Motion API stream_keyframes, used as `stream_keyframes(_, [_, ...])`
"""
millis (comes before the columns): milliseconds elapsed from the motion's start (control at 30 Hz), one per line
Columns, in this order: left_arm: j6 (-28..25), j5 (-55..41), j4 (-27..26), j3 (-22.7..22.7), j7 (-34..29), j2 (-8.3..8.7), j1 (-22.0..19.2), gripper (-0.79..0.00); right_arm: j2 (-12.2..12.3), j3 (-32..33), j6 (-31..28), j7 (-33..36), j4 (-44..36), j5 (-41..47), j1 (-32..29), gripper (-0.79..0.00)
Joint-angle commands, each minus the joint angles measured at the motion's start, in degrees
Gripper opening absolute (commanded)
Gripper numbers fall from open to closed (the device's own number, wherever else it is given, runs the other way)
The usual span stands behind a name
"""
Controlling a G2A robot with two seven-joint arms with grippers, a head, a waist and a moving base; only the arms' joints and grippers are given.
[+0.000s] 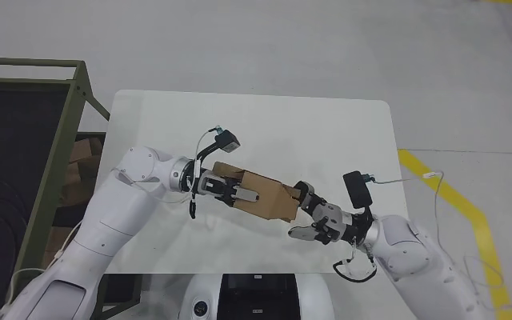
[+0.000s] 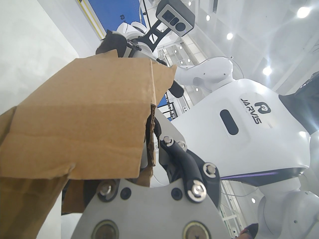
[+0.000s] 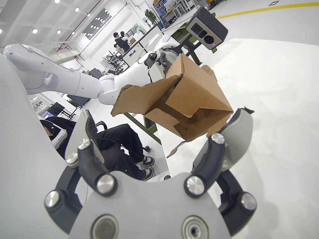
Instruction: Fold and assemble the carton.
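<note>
Two grippers meet at one carton (image 1: 260,196). It hangs in the air over the near half of the table (image 1: 320,128), resting on nothing.

Nearest is the right gripper (image 1: 302,213), at the carton's right end, spread wide. One fingertip (image 3: 243,125) touches the far corner of the open end and the other stands well apart, so there is no hold there.

Just left and slightly farther is the left gripper (image 1: 240,194), lying over the carton's left end. Cardboard hides its pads in the wrist view. With the other pincer apart and the box aloft, it looks clamped on a wall or flap at that end.

Handling, by judgement:
- Thin brown corrugated board, light, stiff across the panels and weak at the creases.
- Edges are ragged and torn in spots, so a hard squeeze would likely buckle a wall.
- Surface is matte, not slippery.
- Best hold is across a panel close to a folded corner, not on a free flap.

A loose flap (image 3: 134,98) juts out from the open end, unfolded. The inner flaps are partly turned in.

The table is white and smooth with rounded corners. At its far left stands an olive rack (image 1: 48,104) with more brown cardboard (image 1: 84,164) inside. Beyond is pale grey floor (image 1: 240,40), with a yellow line (image 1: 448,192) at right.
</note>
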Motion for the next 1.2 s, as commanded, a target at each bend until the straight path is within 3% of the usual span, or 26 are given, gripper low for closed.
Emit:
stream_keyframes(0, [0.05,0.15,-0.12,0.0,-0.05,-0.01,0.07,-0.785,-0.03,-0.04,0.13,-0.14,-0.32,-0.22,-0.21,0.0])
stream_keyframes(333, [-0.28,1.37,-1.32,-0.09,0.25,-0.03,0.63,-0.785,-0.41,0.12,0.91,-4.1,-1.34,-2.94,-1.51,0.0])
stream_keyframes(600, [-0.45,2.0,-2.13,-0.51,0.56,0.04,1.2,-0.785,-0.76,0.65,5.23,-8.01,-3.12,-7.76,-3.65,0.0])
stream_keyframes(1167, [-0.98,-0.05,-2.48,-2.76,-0.85,0.33,1.89,-0.785,-0.83,2.53,4.2,-8.15,-1.45,-5.58,-4.28,0.0])
